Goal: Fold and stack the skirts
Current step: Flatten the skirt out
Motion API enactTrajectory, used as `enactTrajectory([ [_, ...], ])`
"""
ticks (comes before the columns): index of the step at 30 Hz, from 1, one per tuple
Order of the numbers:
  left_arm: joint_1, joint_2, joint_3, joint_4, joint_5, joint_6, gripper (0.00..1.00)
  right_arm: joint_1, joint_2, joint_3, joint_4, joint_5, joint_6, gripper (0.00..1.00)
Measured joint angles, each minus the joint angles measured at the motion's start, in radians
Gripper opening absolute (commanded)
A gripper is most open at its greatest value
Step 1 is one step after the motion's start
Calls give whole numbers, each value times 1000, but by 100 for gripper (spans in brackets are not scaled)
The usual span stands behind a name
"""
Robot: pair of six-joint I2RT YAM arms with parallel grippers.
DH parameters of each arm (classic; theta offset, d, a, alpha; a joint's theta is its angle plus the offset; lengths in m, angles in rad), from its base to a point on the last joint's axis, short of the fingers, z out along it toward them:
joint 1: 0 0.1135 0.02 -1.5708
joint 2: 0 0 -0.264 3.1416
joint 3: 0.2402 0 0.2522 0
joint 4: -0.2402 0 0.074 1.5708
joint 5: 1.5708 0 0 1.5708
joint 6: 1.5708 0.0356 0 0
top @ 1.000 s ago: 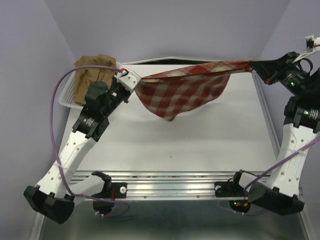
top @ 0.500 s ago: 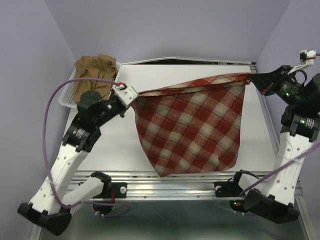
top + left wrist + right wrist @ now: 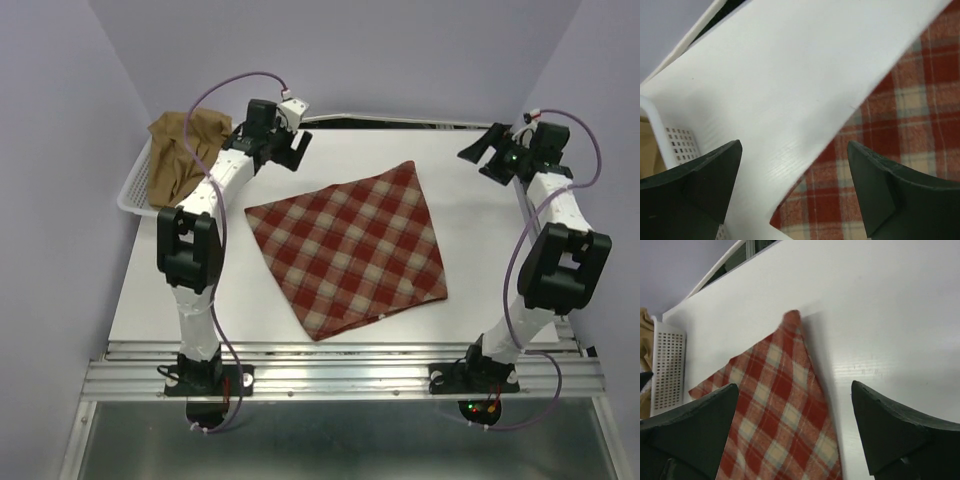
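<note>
The plaid skirt (image 3: 350, 250) is a red-and-cream check crossed by thin pale lines, its squares running diagonally over the plain white worktop (image 3: 480, 270). The other skirt (image 3: 180, 150) is plain tan-brown. The basket (image 3: 667, 367) is white with a grid of small holes. The fingers (image 3: 880, 190) are matte black, and the walls (image 3: 400, 50) are pale lilac.

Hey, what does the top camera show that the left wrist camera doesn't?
Only the top view shows the plaid skirt's whole outline, flat on the table, the open right gripper, and the tan skirt's full heap in the basket. Only the left wrist view shows the left gripper close up, open and empty, and the basket's mesh holes. Both show the plaid skirt, table and basket.
</note>
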Motion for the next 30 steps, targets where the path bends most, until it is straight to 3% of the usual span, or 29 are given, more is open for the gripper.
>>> enactTrajectory([
  [3,35,44,100,-24,-25,-48,99,3,72,141,-45,0,-84,100],
  [6,63,-8,99,-53,-23,-48,93,6,37,179,-124,-38,-206,95],
  [13,48,-262,-155,-108,85,19,77,89,-91,180,-471,-100,-561,74],
  [21,38,-288,-398,-155,108,148,70,261,-93,-58,-684,-21,-755,64],
  [30,23,-148,-428,-142,-2,248,64,330,33,-171,-694,138,-815,59],
])
